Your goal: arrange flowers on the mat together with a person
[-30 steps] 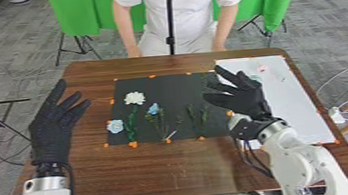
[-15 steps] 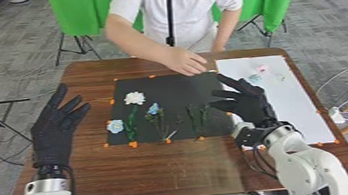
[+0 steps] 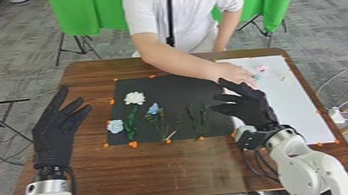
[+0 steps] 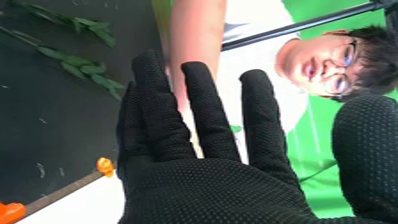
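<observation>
Arranging is looking partway done: a white flower (image 3: 135, 98) is lying at the mat's (image 3: 171, 84) ten o'clock—a pink one (image 3: 263, 69) is remaining near two, by a person's hand (image 3: 233, 73)—while the right hand's (image 3: 248, 105) fingers are standing spread, empty.

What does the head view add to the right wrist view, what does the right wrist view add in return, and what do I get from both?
Head view: the left hand, the white flower, the light blue flower, the pink flower and the person's hand over the white mat.

Right wrist view: the person's head and separate leaves on the green stems.

Both: the right hand, black mat, person's arm and green backdrop.
</observation>
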Available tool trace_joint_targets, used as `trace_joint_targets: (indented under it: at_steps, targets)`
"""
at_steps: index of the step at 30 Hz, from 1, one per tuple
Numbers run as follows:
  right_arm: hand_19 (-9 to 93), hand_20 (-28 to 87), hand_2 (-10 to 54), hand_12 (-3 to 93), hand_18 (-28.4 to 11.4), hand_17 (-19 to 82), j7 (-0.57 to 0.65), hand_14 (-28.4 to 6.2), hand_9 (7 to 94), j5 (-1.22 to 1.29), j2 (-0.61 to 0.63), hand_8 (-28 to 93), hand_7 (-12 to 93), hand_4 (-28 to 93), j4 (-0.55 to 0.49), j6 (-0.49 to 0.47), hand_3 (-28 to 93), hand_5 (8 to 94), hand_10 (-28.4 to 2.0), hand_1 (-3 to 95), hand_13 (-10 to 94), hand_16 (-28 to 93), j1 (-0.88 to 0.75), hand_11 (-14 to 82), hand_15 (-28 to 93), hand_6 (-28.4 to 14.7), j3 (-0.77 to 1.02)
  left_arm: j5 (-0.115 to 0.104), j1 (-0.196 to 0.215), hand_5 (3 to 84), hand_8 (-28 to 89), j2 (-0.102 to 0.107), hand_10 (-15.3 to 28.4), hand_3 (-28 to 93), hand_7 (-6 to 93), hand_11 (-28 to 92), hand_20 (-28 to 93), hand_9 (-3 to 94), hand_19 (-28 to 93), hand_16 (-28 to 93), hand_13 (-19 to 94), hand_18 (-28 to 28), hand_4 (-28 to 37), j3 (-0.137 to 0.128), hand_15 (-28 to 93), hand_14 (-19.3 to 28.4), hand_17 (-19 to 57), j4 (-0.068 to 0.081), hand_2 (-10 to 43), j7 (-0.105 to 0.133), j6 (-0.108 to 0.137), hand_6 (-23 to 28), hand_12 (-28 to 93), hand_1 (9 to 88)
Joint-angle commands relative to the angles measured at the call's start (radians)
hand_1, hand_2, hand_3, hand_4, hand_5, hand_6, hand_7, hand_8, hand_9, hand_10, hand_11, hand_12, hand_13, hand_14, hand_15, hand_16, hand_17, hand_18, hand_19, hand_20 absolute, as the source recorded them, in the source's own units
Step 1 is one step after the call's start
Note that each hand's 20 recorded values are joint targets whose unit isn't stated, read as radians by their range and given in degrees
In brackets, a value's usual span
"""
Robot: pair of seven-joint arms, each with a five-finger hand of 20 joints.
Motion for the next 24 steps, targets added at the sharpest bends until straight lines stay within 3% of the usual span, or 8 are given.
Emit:
trace_joint_targets:
  at_steps: [1,7,16,18,20,22,23,24]
  targets:
    - [45,18,16.4,11.3,-19.9,2,-0.002,-22.4,46.5,-0.005,-0.014,-13,11,-28,0.001,0.001,82,39.2,-17.0,5.6,39,15,0.001,8.8,27,3.3,-0.009,-0.009,0.012,31.9,-9,-0.003,18.7,77,9.0,20,4,33.5,58,-8,27,24.4,-28.3,0.003,46,25.8,-7.6,0.007,9.9,0.003,0.006,4.8,10,17.2]
    - [45,18,16.5,11.3,-19.9,2,-0.003,-22.3,46.7,-0.007,-0.021,-13,11,-28,0.004,-0.007,82,39.4,-17.1,5.6,39,14,0.008,8.8,28,3.2,-0.012,-0.015,0.013,31.9,-9,0.002,18.7,77,8.9,20,4,33.6,58,-8,27,24.4,-28.3,0.005,46,25.8,-7.5,0.006,9.9,0.012,0.014,4.8,10,17.3]
    - [46,18,16.5,11.3,-19.9,2,0.004,-22.3,46.9,-0.005,-0.031,-13,11,-28,0.004,-0.007,82,39.6,-17.2,5.8,39,14,0.006,8.9,28,3.2,-0.02,-0.006,0.0,31.9,-9,-0.013,19.0,77,8.9,20,5,34.4,61,-8,27,25.2,-28.3,0.001,46,25.8,-6.6,0.01,10.0,-0.002,-0.004,4.8,10,17.2]
    - [46,18,16.5,11.3,-19.9,2,0.007,-22.3,46.9,-0.005,-0.035,-13,11,-28,0.004,-0.01,82,39.6,-17.2,5.7,39,14,0.005,8.9,28,3.2,-0.02,-0.007,0.002,31.9,-9,-0.023,19.1,77,8.9,20,6,34.5,62,-8,28,25.9,-28.3,-0.014,46,25.8,-5.9,0.003,10.0,-0.019,-0.025,4.8,10,17.2]
    - [46,18,16.5,11.3,-19.9,2,0.008,-22.3,46.9,-0.006,-0.038,-13,11,-28,0.004,-0.012,82,39.7,-17.2,5.7,39,14,0.006,8.9,29,3.2,-0.019,-0.028,0.006,31.8,-9,-0.04,19.1,77,8.8,20,5,34.5,63,-9,28,27.5,-28.3,-0.033,46,25.9,-5.4,-0.016,10.1,-0.056,-0.049,4.8,10,17.3]
    - [46,18,16.5,11.3,-19.9,2,0.007,-22.3,46.9,-0.007,-0.041,-13,11,-28,0.004,-0.014,82,39.7,-17.2,5.7,39,14,0.007,8.9,29,3.2,-0.019,-0.03,0.009,31.7,-9,-0.071,19.2,76,8.6,20,3,34.4,64,-8,27,28.1,-28.3,-0.064,46,26.0,-5.3,-0.025,10.1,-0.102,-0.119,4.8,10,17.4]
    - [46,18,16.5,11.3,-19.9,2,0.008,-22.3,46.9,-0.007,-0.042,-13,11,-28,0.006,-0.013,82,39.7,-17.2,5.6,39,14,0.009,8.9,29,3.2,-0.021,-0.034,0.011,31.4,-9,-0.077,19.3,76,8.5,20,1,33.9,65,-8,27,28.3,-28.3,-0.077,45,26.1,-5.1,-0.035,10.3,-0.129,-0.137,4.9,10,17.7]
    - [46,18,16.5,11.3,-19.9,2,0.008,-22.2,46.9,-0.007,-0.044,-13,11,-28,0.007,-0.015,82,39.7,-17.2,5.6,39,14,0.01,8.9,29,3.2,-0.021,-0.019,0.008,31.1,-9,-0.087,19.3,75,8.4,20,0,33.7,65,-8,27,28.3,-28.3,-0.084,44,26.2,-4.8,-0.039,10.6,-0.151,-0.151,4.9,10,17.8]
